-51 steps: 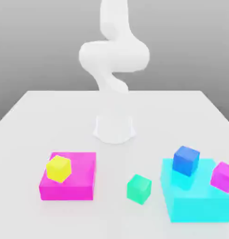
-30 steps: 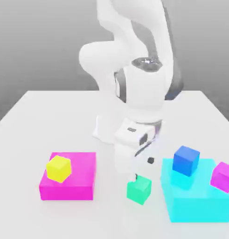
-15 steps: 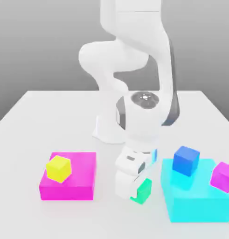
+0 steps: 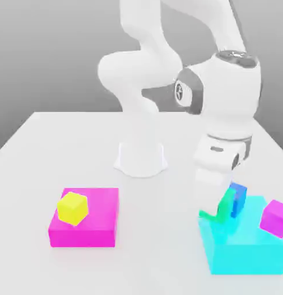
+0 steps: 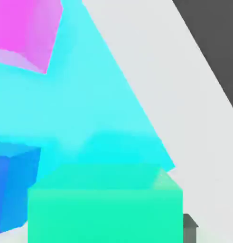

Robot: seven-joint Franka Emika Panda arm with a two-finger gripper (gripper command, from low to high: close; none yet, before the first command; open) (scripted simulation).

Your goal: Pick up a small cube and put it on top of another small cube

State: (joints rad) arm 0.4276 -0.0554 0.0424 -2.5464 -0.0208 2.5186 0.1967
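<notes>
Gripper (image 4: 226, 203) is clamping the teal cube (image 4: 226, 205) at lower right of the exterior view, holding it tilted and just beside the blue cube (image 4: 240, 196), over the cyan block (image 4: 247, 250), since it is going on top of the blue 1.

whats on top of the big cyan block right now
On the cyan block sit the blue cube and magenta cube. The green cube covers part of the blue one.
</notes>
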